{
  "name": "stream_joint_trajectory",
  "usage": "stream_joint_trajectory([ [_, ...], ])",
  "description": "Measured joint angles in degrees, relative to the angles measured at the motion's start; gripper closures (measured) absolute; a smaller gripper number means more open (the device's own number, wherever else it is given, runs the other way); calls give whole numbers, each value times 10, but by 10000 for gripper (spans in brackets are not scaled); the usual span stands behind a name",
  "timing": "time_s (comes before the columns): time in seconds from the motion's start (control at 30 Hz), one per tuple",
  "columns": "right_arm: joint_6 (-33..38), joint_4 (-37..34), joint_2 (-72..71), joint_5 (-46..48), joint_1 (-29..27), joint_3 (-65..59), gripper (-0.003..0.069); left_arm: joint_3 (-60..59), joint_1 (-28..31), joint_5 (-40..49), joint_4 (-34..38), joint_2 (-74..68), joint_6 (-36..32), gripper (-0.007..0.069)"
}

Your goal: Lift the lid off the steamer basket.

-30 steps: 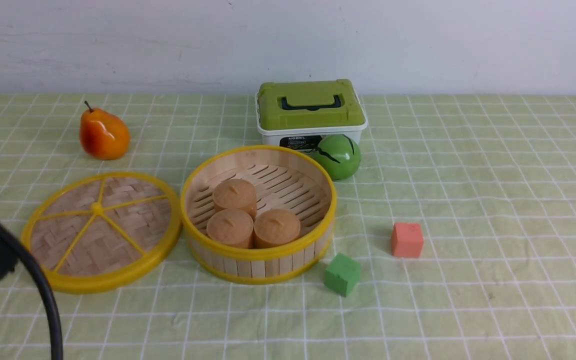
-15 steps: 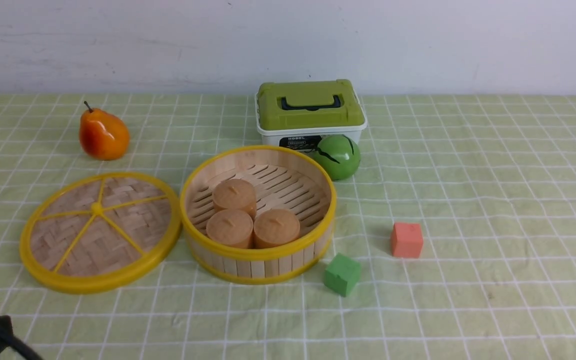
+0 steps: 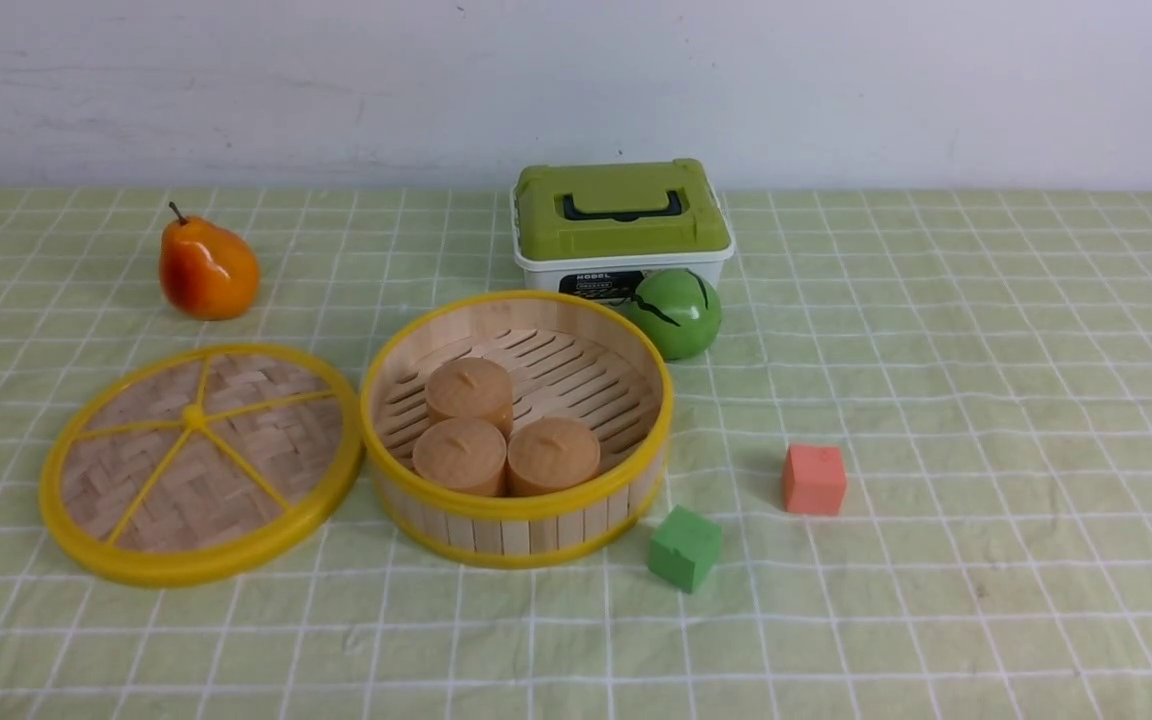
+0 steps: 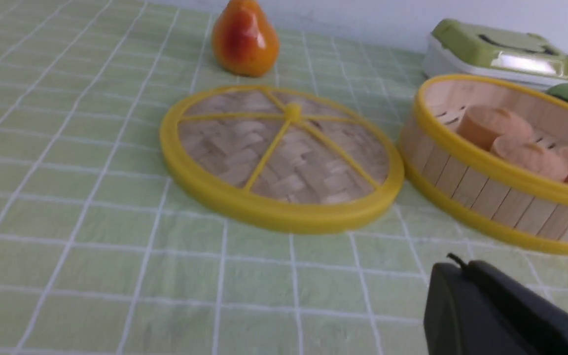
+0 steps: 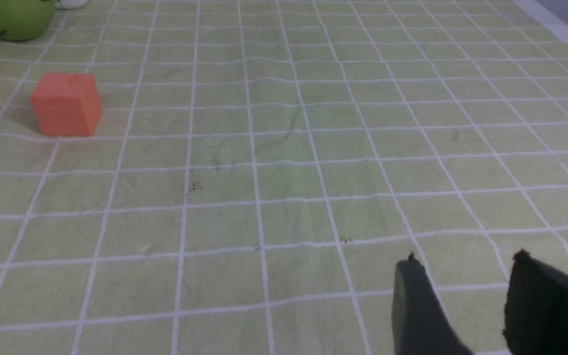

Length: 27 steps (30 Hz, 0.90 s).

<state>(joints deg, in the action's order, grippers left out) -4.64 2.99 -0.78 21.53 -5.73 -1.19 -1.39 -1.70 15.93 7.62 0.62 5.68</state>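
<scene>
Bamboo lid (image 3: 198,462) flat on cloth (image 3: 936,350), touching basket (image 3: 516,430): off, basket uncovered. Left gripper (image 4: 466,276) pressed together, empty, near lid. Right gripper (image 5: 461,276) spread, empty, well apart.

The lid (image 3: 198,462) lies left of the steamer basket (image 3: 516,520) (rims touching).

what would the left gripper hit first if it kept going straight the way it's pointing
Probably the lid lying flat on the cloth, or the near wall of the steamer basket beside it. The shut left gripper aims about between them; depth is unclear.
</scene>
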Motion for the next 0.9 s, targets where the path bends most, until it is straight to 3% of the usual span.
stream_joint_trajectory([
  [0.2, 0, 0, 0, 0, 0, 0, 418, -4, 0, 69, -21, 0, -10, 637],
  [0.9, 0, 0, 0, 0, 0, 0, 418, -4, 0, 69, -22, 0, -27, 637],
])
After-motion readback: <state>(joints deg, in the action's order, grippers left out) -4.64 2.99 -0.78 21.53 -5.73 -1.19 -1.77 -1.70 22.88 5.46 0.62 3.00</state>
